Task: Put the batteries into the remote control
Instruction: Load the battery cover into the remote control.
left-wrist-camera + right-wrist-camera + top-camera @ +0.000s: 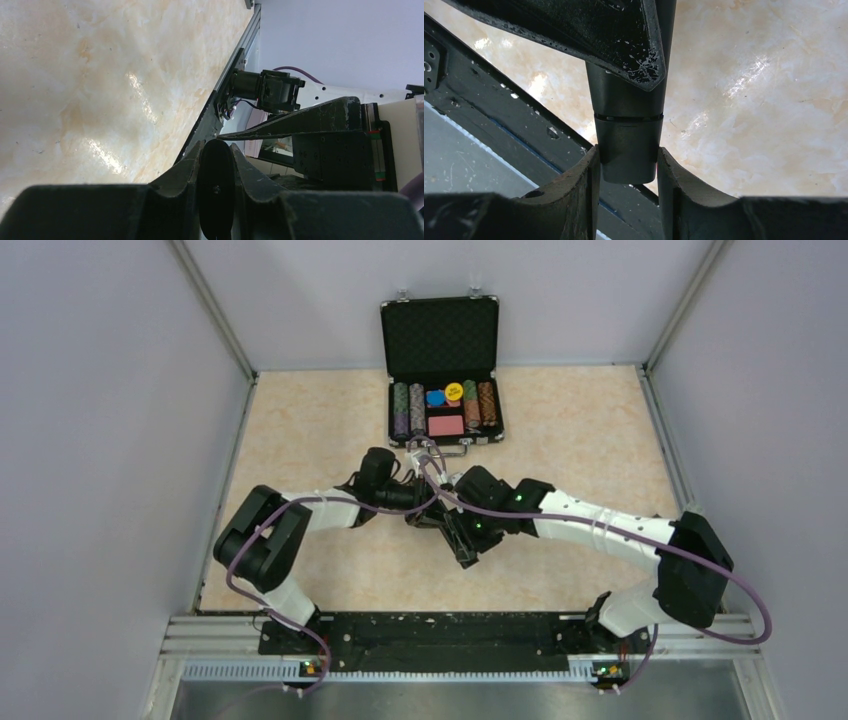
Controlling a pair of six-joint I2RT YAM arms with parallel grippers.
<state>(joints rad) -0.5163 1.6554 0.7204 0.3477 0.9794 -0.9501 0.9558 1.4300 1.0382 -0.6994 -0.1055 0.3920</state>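
Note:
Both grippers hold the remote control point(466, 556) above the table's middle, one at each end. In the left wrist view my left gripper point(216, 147) is shut on the remote's rounded black end point(216, 190). In the right wrist view my right gripper point(626, 152) is shut on the other end of the remote point(626, 145), where a seam line crosses its body. One left finger point(574, 30) lies over the remote further along. In the top view the left gripper point(420, 508) and right gripper point(462, 540) meet. The batteries are not in view.
An open black case of coloured chips point(441, 390) stands at the back middle of the table, just beyond the grippers. A black mounting rail point(430, 635) runs along the near edge. Grey walls enclose the table on three sides.

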